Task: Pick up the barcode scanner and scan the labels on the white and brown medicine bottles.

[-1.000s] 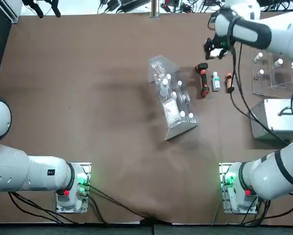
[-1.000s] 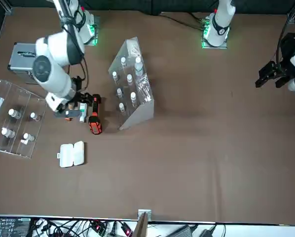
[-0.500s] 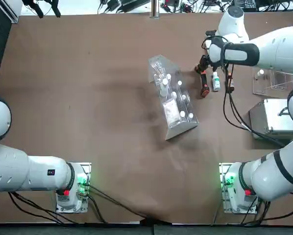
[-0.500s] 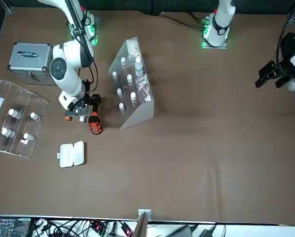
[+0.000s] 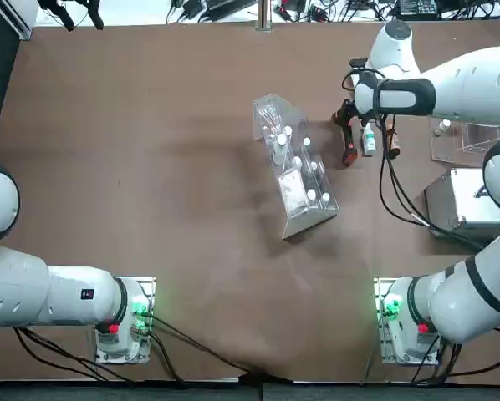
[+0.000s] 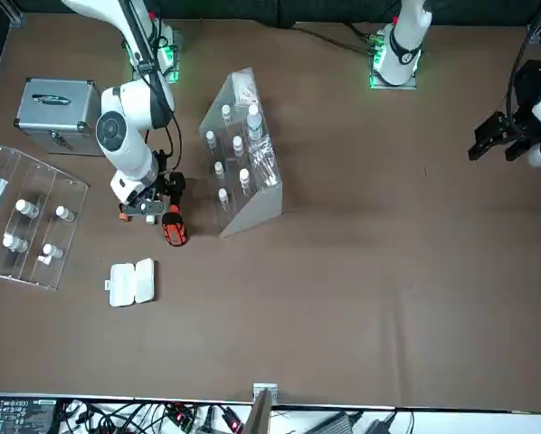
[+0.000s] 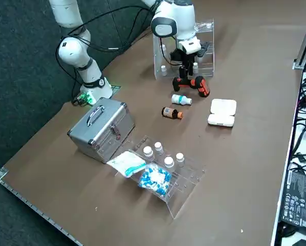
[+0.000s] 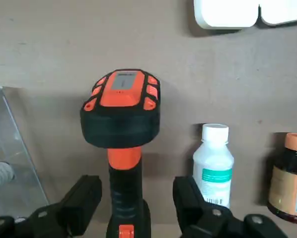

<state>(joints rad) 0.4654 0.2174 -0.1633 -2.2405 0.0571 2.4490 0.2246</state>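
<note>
Wrist view: the end effector (image 8: 137,191) is open, its fingers to either side of the black handle of the scanner (image 8: 121,131), nearer the finger away from the bottles. A slight shift away from the white bottle (image 8: 215,166) should center the grip before closing. That bottle sits just beside the other finger, so it could be nudged; the brown bottle (image 8: 289,183) is beyond it. Closing square and firm on the handle, below the bulky head, should keep the scanner from twisting.

Right side view: the scanner lies under the end effector, its head showing past the fingers on the side toward the table's (image 7: 255,169) far edge. Lift straight up to clear both bottles, which lie on their sides.

Front view: the arm hides most of the handle; the head shows, and the open white case (image 6: 131,283) is well apart.

Top view: scanner and end effector are together toward the table's far right corner, the bottles to the scanner's right.
</note>
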